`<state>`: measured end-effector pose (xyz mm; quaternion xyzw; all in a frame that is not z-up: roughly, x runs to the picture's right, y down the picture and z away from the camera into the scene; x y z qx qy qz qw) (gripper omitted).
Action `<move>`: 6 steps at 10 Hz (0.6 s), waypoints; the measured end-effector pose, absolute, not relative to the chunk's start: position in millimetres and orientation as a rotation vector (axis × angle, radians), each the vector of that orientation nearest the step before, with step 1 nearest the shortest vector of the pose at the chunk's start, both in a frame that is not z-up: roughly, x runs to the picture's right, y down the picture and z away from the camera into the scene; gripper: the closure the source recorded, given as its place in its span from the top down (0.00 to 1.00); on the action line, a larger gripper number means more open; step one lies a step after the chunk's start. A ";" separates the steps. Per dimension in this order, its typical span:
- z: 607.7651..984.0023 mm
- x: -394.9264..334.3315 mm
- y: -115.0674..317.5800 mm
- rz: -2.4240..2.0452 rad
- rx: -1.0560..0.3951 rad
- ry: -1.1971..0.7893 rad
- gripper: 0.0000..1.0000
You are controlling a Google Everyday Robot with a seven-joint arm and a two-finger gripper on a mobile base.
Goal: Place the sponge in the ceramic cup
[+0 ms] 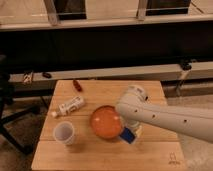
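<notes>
Blue rectangular sponge (pixel 127 135) held beside a wide orange bowl (pixel 102 122).
Gripper (pixel 131 133) fingers (pixel 136 131) pinch it above the wooden table (pixel 100 156); white round ceramic cup (pixel 64 133) well left.

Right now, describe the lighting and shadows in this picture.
Camera view: warm, soft light on the table, no hard shadows; dark band behind it; cup and bowl evenly lit; the gripper, under the white arm by the bowl's right rim, is shut on the sponge.
</notes>
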<state>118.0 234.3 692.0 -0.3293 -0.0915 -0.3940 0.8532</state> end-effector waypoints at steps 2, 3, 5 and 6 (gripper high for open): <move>684.1 108.3 237.2 -0.823 -0.712 -0.239 0.00; 681.9 103.2 240.1 -0.823 -0.718 -0.256 0.00; 677.7 80.6 258.2 -0.838 -0.743 -0.292 0.00; 677.4 73.2 262.7 -0.846 -0.749 -0.301 0.00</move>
